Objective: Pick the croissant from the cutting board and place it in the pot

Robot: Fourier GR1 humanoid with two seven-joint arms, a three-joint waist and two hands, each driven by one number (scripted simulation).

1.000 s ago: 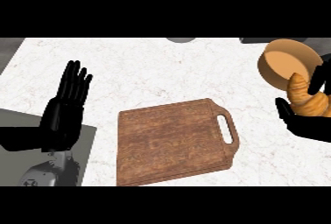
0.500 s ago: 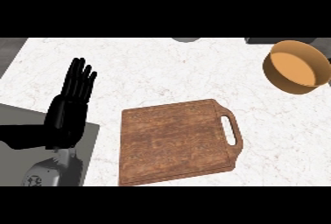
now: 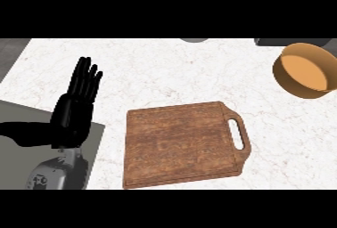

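Note:
The wooden cutting board point(image 3: 181, 142) lies in the middle of the counter with its handle slot on the right, and nothing rests on it. An orange-brown pot point(image 3: 305, 70) stands at the right edge, and its visible inside looks bare. No croissant shows anywhere. My left hand point(image 3: 74, 111) rests open at the left, fingers straight and pointing up, well apart from the board. My right hand is out of the view.
The white marbled counter point(image 3: 151, 75) spreads around the board. A grey flat panel point(image 3: 20, 116) with my silver left wrist over it sits at the lower left. Dark grey objects point(image 3: 289, 41) peek in along the top edge.
My right hand, which held the croissant beside the pot one second ago, has left the view, and the croissant no longer shows. The view has shifted slightly; the left hand stays open.

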